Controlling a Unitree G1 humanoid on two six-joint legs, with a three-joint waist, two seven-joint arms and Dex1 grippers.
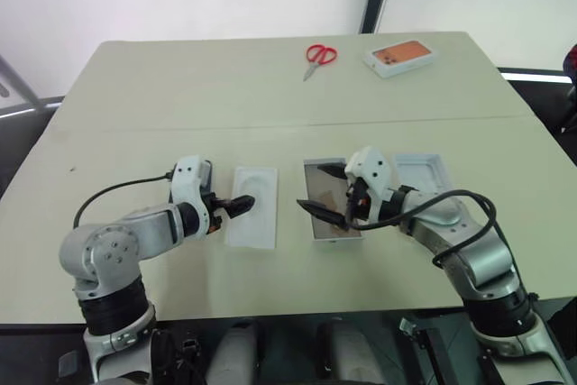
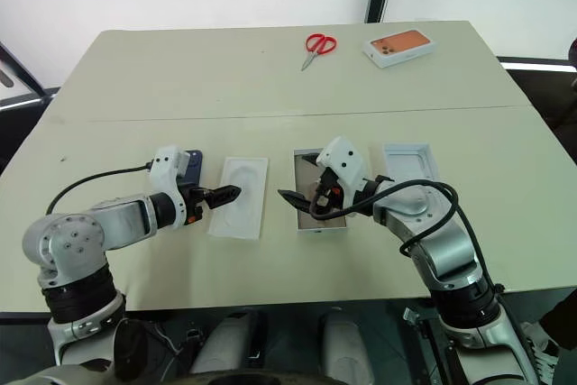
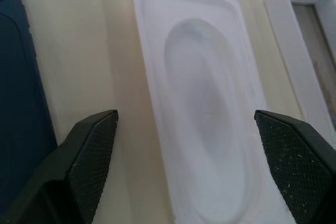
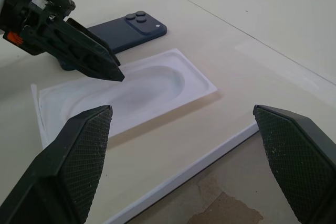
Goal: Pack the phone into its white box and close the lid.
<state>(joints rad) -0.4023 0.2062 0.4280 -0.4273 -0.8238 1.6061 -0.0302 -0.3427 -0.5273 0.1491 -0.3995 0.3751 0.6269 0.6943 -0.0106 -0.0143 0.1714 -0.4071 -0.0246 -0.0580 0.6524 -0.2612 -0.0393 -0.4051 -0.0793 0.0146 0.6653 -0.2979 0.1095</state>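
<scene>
Packing has not begun: the white box (image 1: 332,215) lies open mid-table, its lid (image 2: 408,169) just right, the phone (image 4: 128,31) still left of the insert (image 1: 251,206). Left gripper (image 1: 242,206) and right gripper (image 1: 326,194) both spread, empty.

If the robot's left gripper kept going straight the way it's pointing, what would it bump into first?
Most likely the flat white insert with the oval recess. The left gripper points across and slightly down at it, open fingers straddling its near end. The white box lies beyond; exact height is hard to judge.
</scene>
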